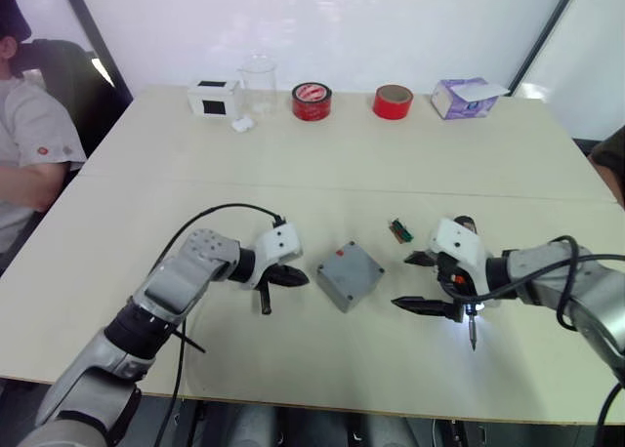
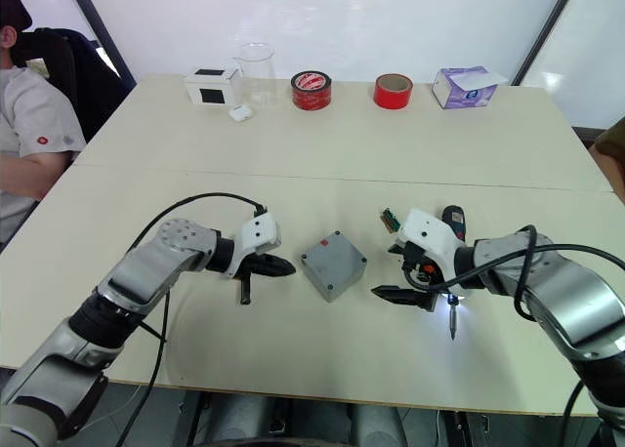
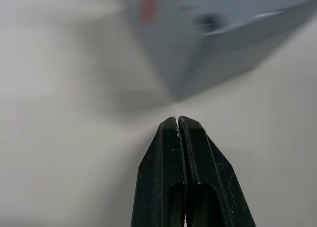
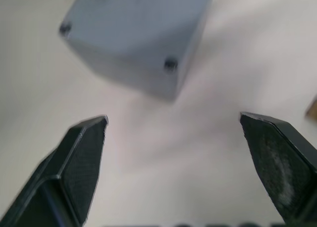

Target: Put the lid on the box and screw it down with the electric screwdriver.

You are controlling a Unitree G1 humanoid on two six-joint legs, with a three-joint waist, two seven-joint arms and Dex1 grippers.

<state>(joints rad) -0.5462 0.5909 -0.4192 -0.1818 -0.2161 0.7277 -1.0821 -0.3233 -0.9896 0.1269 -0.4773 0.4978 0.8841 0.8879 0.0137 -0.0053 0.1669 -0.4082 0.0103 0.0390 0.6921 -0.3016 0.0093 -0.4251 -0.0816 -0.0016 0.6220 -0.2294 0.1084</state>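
Screwdriver (image 2: pixel 452 271) lying on table (image 2: pixel 322 135), tip lit, under the right gripper (image 4: pixel 173 125); jaws spread wide, empty. Box (image 2: pixel 333 264) with lid (image 1: pixel 347 271) on, just beyond its fingertips. Left gripper (image 3: pixel 178 119) opposite, fingers pressed together, near box.

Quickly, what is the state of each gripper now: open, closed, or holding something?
Left gripper: closed, holding nothing.
Right gripper: open, holding nothing.

beige table (image 1: pixel 342 164) | white wall (image 1: pixel 322 18) | bright daylight
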